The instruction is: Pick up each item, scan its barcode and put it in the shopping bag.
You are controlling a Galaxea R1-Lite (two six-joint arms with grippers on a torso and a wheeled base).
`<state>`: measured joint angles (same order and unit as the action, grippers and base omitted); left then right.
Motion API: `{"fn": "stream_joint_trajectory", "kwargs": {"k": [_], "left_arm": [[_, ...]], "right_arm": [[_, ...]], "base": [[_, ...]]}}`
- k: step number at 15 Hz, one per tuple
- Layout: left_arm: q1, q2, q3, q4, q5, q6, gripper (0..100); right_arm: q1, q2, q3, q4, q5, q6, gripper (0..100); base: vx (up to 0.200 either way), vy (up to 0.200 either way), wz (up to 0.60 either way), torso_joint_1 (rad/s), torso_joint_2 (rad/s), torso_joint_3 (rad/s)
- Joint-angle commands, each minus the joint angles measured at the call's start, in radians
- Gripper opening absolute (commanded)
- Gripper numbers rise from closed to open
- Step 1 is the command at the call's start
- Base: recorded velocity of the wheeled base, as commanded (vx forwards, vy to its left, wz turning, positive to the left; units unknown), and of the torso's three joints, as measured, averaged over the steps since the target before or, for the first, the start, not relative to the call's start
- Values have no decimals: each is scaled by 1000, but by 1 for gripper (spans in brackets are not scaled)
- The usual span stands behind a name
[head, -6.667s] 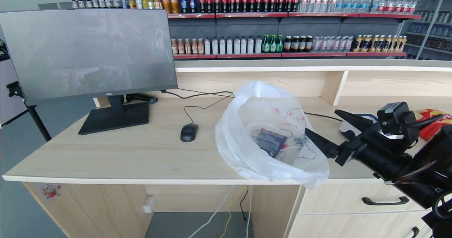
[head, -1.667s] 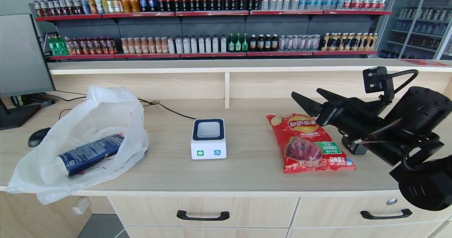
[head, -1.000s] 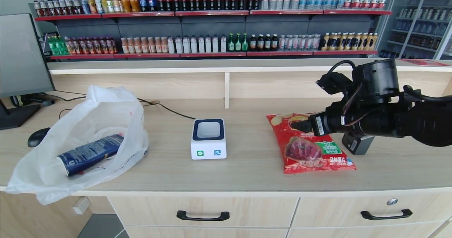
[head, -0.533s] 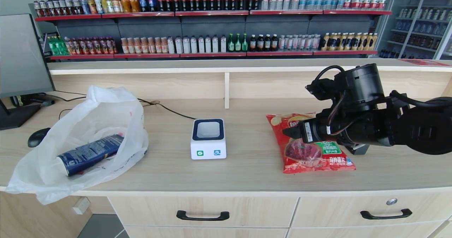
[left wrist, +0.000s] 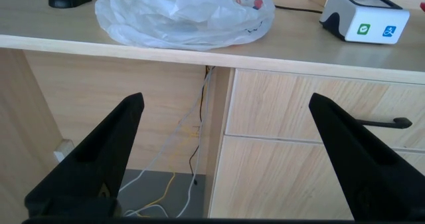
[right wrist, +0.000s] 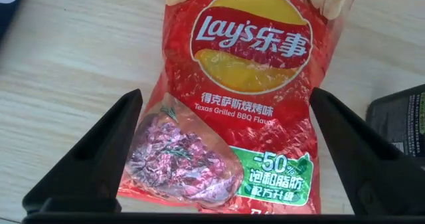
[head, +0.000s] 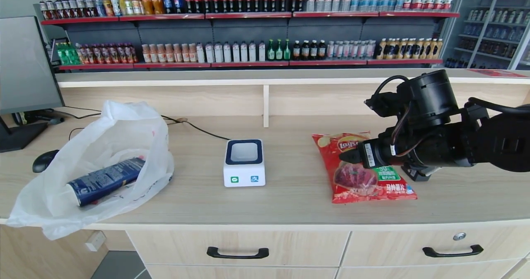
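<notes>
Right gripper [head: 347, 156]: fingers spread wide, nothing held; hovers above red foil crisp bag [head: 360, 179], which lies flat on pale wooden counter [head: 290, 200], right of centre in head view; fingers straddle bag's width, long axis crosswise to closing line; right arm nearer.
</notes>
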<state>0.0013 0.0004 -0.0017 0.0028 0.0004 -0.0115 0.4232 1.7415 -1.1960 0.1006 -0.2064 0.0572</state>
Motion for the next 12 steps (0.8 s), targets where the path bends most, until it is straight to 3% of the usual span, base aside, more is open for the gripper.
{"fn": "stream_joint_trajectory", "kwargs": {"k": [1,12], "left_arm": [[0,0,0,0,0,-2,100],[0,0,0,0,1,-2,100]], "right_arm": [[-1,12,3,-1,2,4,100],[0,58,38,-35,8,4,100]], "base": [[0,0,0,0,0,0],[0,0,0,0,0,0]]}}
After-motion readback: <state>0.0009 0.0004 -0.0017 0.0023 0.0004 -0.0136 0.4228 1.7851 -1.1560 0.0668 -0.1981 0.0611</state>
